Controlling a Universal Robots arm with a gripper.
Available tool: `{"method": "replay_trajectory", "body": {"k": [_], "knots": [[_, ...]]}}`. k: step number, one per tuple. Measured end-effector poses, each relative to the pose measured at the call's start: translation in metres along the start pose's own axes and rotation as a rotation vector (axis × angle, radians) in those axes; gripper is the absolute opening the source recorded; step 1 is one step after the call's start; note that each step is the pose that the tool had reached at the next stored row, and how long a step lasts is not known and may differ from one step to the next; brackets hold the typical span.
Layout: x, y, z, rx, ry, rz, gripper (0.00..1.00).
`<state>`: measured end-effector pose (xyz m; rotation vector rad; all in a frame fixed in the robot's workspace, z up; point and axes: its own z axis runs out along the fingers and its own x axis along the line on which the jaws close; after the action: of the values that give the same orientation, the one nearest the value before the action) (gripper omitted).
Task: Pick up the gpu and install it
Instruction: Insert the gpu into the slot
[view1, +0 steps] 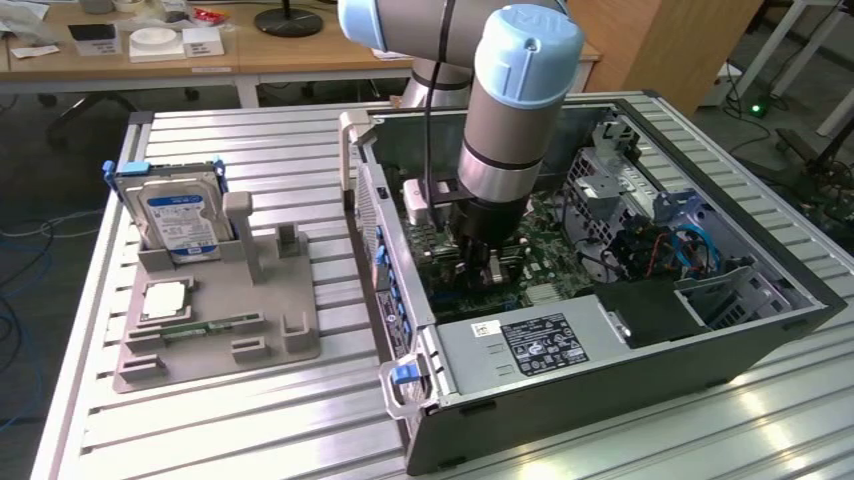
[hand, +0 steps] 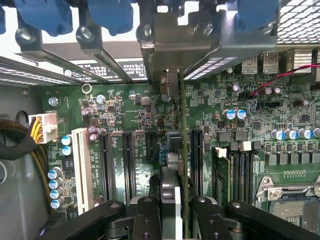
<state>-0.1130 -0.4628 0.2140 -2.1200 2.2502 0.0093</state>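
The gpu (hand: 183, 145) shows edge-on in the wrist view as a thin green card with a black cooler on one side. Its silver end bracket (hand: 170, 85) reaches toward the case's rear slot openings. My gripper (hand: 176, 202) is shut on the card, with one black finger (hand: 146, 217) on each side. In the exterior view the gripper (view1: 486, 265) is down inside the open computer case (view1: 614, 375), holding the gpu (view1: 430, 235) upright over the green motherboard (hand: 125, 105). The card stands between two black expansion slots (hand: 105, 160); whether it sits in a slot I cannot tell.
Left of the case in the exterior view, a grey fixture (view1: 220, 340) holds a silver hard drive with a blue label (view1: 180, 220), a processor (view1: 163, 298) and a narrow memory stick (view1: 203, 328). Inside the case are the power supply (view1: 534, 345), a drive cage with blue cables (view1: 681, 245) and metal walls close around the arm.
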Motion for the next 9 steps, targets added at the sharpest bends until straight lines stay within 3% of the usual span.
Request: {"method": "replay_trajectory", "body": {"k": [8,9], "knots": [[-0.0001,0.0000,0.0001,-0.0001,-0.0004,0.000,0.28],[-0.0004,0.0000,0.0010,0.0007,-0.0031,0.000,0.29]]}}
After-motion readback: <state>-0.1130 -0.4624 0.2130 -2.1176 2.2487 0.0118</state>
